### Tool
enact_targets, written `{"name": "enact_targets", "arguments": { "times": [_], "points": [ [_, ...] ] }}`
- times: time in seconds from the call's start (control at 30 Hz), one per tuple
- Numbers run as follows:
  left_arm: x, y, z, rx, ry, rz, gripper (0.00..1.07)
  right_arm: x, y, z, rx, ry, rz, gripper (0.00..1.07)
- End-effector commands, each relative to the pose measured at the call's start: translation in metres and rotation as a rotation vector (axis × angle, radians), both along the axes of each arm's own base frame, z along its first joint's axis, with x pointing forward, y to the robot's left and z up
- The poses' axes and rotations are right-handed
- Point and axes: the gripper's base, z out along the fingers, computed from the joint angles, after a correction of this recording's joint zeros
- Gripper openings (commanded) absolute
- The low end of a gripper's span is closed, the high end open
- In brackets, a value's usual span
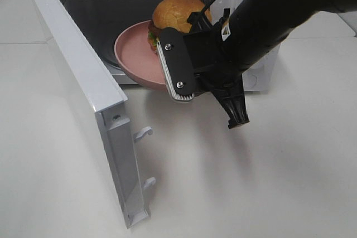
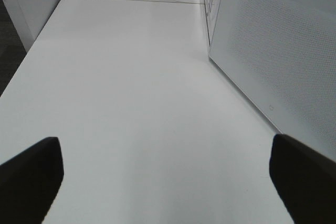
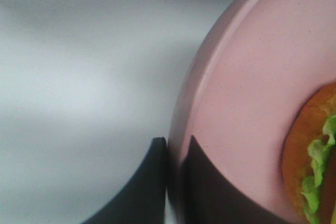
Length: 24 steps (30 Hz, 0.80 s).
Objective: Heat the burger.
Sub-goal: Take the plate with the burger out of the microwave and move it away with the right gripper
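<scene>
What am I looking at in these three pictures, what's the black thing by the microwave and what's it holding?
It is a two-armed robot with a camera on each wrist. The overhead picture shows its right gripper clamped on the rim of a pink plate carrying a burger, at the mouth of a white microwave whose door stands open. The right wrist camera shows that pinch close up. The left wrist camera shows the left gripper open and empty over the white table, beside the microwave.

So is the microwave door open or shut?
Open: the white microwave door swings out wide, showing the round pink plate at the opening.
</scene>
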Motion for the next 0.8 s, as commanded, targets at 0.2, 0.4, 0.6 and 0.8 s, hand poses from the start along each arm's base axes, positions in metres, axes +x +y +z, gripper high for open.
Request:
{"name": "enact_targets", "arguments": {
  "times": [0.2, 0.4, 0.6, 0.8],
  "points": [
    [0.000, 0.000, 0.000, -0.009, -0.008, -0.002, 1.00, -0.018, -0.020, 0.028, 0.070, -0.155, 0.010, 0.00],
    [0.000, 0.000, 0.000, -0.009, -0.008, -0.002, 1.00, -0.036, -0.035, 0.029, 0.074, -0.151, 0.002, 0.00],
    [0.000, 0.000, 0.000, -0.009, -0.008, -0.002, 1.00, -0.058, -0.054, 0.029, 0.072, -0.155, 0.004, 0.00],
    [0.000, 0.000, 0.000, -0.009, -0.008, -0.002, 1.00, -0.076, -0.070, 0.029, 0.054, -0.167, 0.014, 0.00]
  ]
}}
